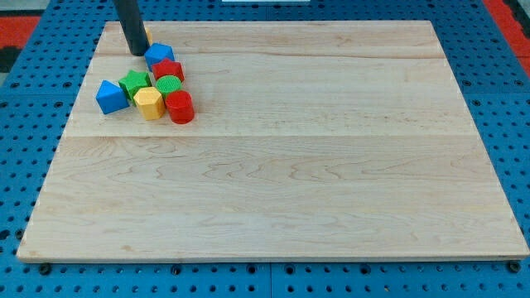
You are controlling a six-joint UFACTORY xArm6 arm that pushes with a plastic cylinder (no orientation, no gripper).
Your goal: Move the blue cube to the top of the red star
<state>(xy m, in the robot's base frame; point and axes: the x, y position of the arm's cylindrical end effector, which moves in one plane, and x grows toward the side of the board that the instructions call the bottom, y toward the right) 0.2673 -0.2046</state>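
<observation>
A dark rod stands near the top left corner of a pale wooden board (331, 165); my tip (138, 52) rests just left of the blue cube (159, 55), touching or almost touching it. The rod carries no pincer, so nothing is grasped. The blue cube sits at the top of a tight cluster, directly above the red star (169, 69). Below lie a green star (134, 81), a green cylinder (168, 84), a yellow block (149, 103), a red cylinder (180, 107) and a second blue block (110, 96).
</observation>
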